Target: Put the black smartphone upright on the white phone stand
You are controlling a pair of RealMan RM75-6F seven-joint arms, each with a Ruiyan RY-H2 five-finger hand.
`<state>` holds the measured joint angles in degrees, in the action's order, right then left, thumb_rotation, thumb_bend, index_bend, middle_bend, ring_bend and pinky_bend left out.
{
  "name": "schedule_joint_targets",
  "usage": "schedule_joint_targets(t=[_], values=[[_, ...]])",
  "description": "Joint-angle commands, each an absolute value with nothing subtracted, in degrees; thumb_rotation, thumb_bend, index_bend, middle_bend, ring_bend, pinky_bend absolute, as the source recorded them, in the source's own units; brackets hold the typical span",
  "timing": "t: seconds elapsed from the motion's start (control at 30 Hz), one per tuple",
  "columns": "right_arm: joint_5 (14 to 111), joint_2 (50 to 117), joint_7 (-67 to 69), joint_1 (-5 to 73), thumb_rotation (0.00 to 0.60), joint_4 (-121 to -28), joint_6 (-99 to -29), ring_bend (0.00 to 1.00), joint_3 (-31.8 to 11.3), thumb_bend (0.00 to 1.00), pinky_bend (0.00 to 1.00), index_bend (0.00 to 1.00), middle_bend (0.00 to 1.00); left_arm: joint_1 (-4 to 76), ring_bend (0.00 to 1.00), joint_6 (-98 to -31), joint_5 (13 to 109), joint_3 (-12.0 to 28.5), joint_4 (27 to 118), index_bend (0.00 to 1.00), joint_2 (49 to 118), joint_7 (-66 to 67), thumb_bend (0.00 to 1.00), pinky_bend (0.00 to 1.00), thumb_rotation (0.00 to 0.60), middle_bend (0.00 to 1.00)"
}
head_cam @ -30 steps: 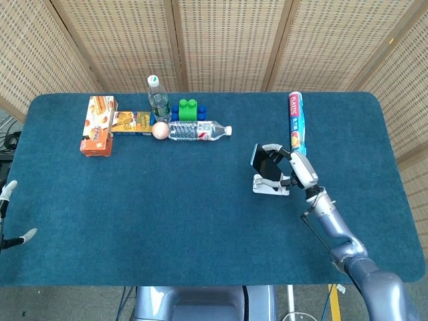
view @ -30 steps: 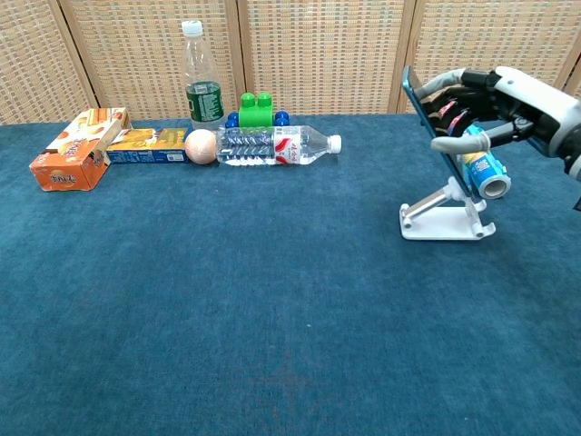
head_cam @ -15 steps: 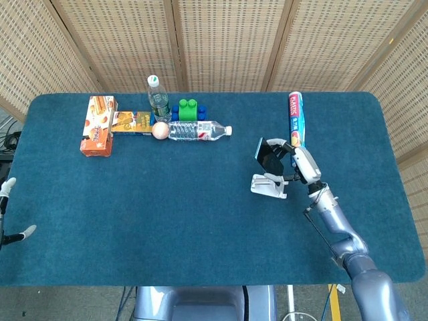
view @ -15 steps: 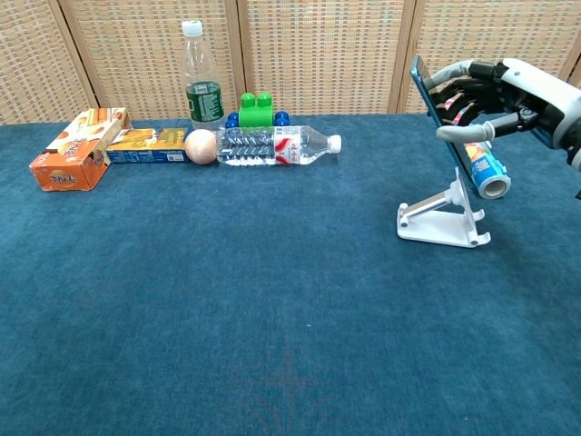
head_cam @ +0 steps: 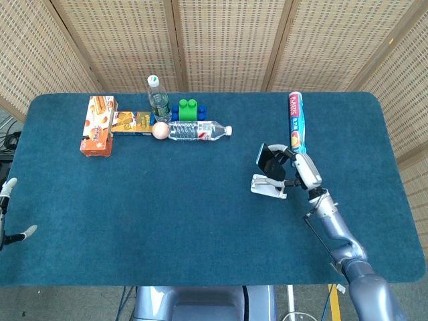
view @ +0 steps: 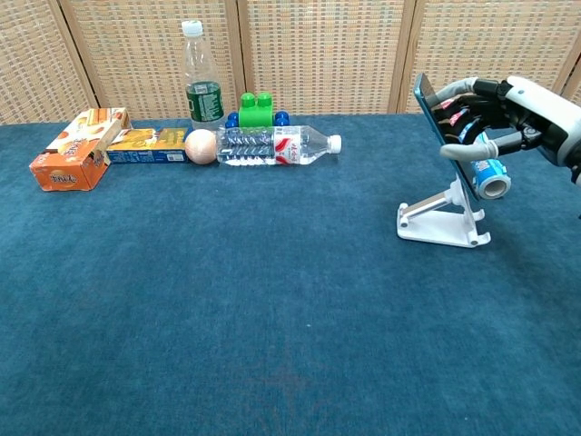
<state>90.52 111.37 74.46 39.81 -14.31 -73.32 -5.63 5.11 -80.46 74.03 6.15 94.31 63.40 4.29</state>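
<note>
The black smartphone [head_cam: 269,162] [view: 444,135] stands nearly upright, tilted back, with its lower edge at the white phone stand [head_cam: 266,186] [view: 437,227] on the right half of the table. My right hand [head_cam: 301,171] [view: 509,107] grips the phone from its screen side, fingers wrapped over its top and side edges. Whether the phone rests fully in the stand's cradle is unclear. Only the fingertips of my left hand [head_cam: 8,211] show at the far left edge of the head view, spread apart and holding nothing.
Along the back left stand an orange box [head_cam: 97,125], a flat yellow box [head_cam: 130,123], a pale ball [head_cam: 160,130], an upright bottle [head_cam: 158,97], a lying bottle [head_cam: 198,130] and green-blue blocks [head_cam: 188,110]. A wrap tube [head_cam: 297,122] lies behind the stand.
My right hand has brought the phone down and a little toward the stand's front. The stand slid slightly left between the first two frames and has since stayed put.
</note>
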Motion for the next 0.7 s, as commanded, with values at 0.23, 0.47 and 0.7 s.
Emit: schedule_joint_targets(t=[0.23, 0.47, 0.7], values=[[87.8, 114.6, 73.4, 38.7, 0.6, -12.4, -75.1, 0.48, -7.6, 0.85, 0.47, 0.41, 0.48, 5.3, 0.0, -80.3, 73.7, 6.2, 94.3, 0.0, 63.6, 4.9, 0.0, 0.0, 0.6, 0.0], [87.4, 116.4, 72.6, 38.0, 0.6, -10.6, -75.6, 0.46, -7.3, 0.85, 0.47, 0.41, 0.47, 5.4, 0.0, -80.4, 73.7, 6.1, 94.3, 0.0, 63.8, 5.1, 0.0, 0.0, 0.6, 0.0], [87.4, 117.0, 72.5, 37.8, 0.6, -9.7, -74.2, 0.45, -6.7, 0.84, 0.46, 0.41, 0.45, 5.5, 0.0, -80.3, 73.6, 6.1, 94.2, 0.0, 63.9, 5.3, 0.0, 0.0, 0.6, 0.0]])
